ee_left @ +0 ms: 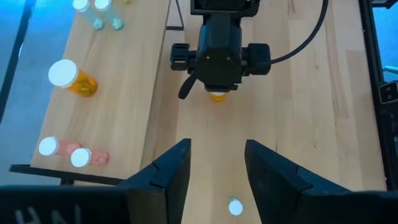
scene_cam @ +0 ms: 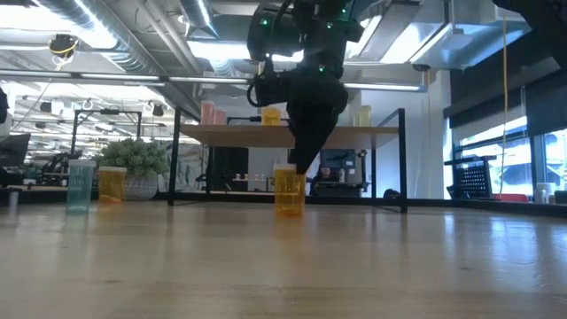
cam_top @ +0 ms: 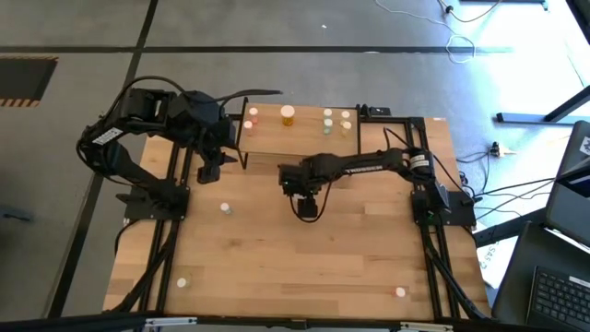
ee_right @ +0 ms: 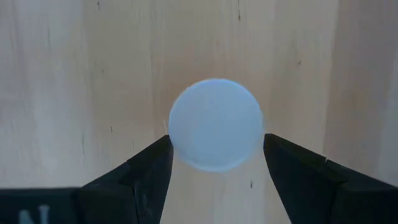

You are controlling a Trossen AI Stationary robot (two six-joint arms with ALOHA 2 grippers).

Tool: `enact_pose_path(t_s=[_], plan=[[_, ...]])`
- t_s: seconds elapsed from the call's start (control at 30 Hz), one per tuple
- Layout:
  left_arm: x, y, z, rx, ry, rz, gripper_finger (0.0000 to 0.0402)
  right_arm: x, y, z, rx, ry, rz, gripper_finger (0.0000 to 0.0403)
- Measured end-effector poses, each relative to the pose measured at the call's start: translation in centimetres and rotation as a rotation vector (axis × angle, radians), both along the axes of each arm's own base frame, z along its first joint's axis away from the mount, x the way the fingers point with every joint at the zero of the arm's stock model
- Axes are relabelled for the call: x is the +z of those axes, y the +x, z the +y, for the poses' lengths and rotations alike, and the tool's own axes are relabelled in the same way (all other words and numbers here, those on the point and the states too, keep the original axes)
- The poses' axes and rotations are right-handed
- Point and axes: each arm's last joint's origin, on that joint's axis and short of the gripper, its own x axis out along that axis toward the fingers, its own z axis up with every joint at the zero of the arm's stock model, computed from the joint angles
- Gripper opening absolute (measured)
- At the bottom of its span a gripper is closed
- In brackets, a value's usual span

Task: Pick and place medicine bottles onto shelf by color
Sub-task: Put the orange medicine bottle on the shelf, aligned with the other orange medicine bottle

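Right hand (ee_right: pixel 214 177) hangs straight down over an orange bottle (scene_cam: pixel 290 191) standing upright mid-counter, in front of the shelf (scene_cam: pixel 292 135). Fingers apart, one on each side of its pale cap (ee_right: pixel 215 123), close to it but not visibly pressing; nothing lifted. Bottle base sits on the counter (cam_top: pixel 304 258).

Left hand (ee_left: pixel 216 180) waits off to the side by the shelf's end, fingers apart, empty.

Risks, as I judge them:
- The bottle is tall and narrow. If one finger meets the cap before the other, it could tip and roll.
- The cap is round and smooth; a shallow grip on it alone may let the bottle slip out on the lift.
- The shelf already carries standing bottles. A low carry could clip its edge or knock a neighbour.

Shelf contents, by the left wrist view: two pink bottles (ee_left: pixel 69 153) at one end, a larger orange bottle (ee_left: pixel 73 78) in the middle, small pale green ones (ee_left: pixel 99 12) at the other end. All upright, grouped by colour.

Loose on the counter: a small white-capped bottle (cam_top: pixel 224 208) near the left arm, two more near the front edge (cam_top: pixel 182 282).
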Motion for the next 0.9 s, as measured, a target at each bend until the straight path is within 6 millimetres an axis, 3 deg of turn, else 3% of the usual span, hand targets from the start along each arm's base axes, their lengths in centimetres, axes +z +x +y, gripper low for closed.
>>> enact_pose_path(t_s=[0.6,0.77,0.9], plan=[[0.0,0.0,0.0,0.003,-0.001,0.001,0.0147,6.3,0.2,-0.1,-0.019,-0.046,0.007,0.0253],[-0.1,-0.1,0.0,0.002,0.0,0.013,0.0147,9.2,0.1,0.3,-0.017,-0.044,-0.041,0.0253],[-0.2,-0.2,0.0,0.0,0.0,0.034,0.0147,13.0,-1.1,0.3,-0.009,-0.049,-0.114,0.0253]])
